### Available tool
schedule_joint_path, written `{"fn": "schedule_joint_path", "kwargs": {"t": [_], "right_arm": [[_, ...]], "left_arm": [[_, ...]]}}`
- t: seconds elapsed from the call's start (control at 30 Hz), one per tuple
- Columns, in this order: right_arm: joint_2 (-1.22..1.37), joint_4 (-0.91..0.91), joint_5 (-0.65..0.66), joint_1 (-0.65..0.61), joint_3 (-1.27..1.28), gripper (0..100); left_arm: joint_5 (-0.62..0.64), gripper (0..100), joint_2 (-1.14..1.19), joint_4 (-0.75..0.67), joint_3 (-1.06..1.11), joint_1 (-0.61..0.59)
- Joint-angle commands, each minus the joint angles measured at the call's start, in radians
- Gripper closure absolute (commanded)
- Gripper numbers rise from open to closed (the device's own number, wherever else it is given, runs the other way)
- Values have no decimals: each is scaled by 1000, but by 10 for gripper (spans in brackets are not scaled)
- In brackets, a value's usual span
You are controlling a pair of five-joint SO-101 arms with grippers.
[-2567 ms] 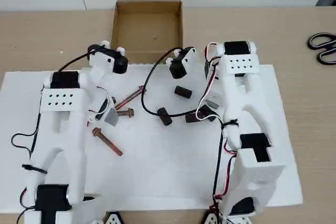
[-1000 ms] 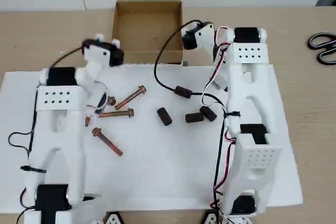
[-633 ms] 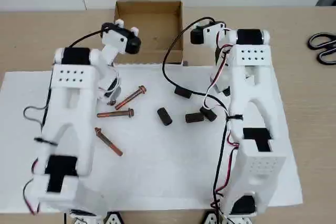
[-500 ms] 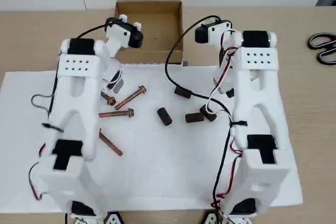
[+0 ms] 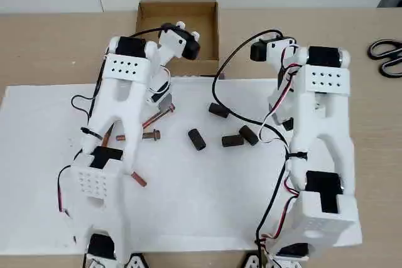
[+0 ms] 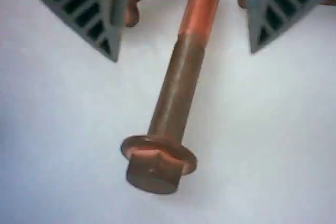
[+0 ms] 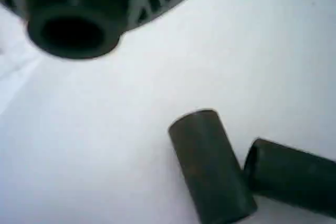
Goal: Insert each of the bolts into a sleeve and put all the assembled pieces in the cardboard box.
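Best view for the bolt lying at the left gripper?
Left wrist view: the bolt lies flat on the white sheet, visible from head to tip, with its tip between the jaws of the open left gripper. The high view shows it small, beside the left arm. The right wrist view looks at sleeves.

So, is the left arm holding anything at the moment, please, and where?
Nothing: the left gripper is open, its jaws either side of a bolt lying on the white sheet.
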Motion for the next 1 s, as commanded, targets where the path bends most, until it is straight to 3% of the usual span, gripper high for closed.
{"fn": "schedule_joint_path", "kwargs": {"t": [0.0, 0.47, 0.83, 0.97], "right_arm": [[-61, 5, -8, 10, -5, 994], [-53, -1, -14, 5, -3, 994], [-53, -1, -15, 5, -3, 994], [-53, -1, -15, 5, -3, 994]], "left_arm": [[-2, 837, -9, -6, -13, 6], [-28, 840, 2, -176, 168, 6], [-26, 844, 149, -163, 15, 23], [-21, 915, 172, -163, 7, 66]]}}
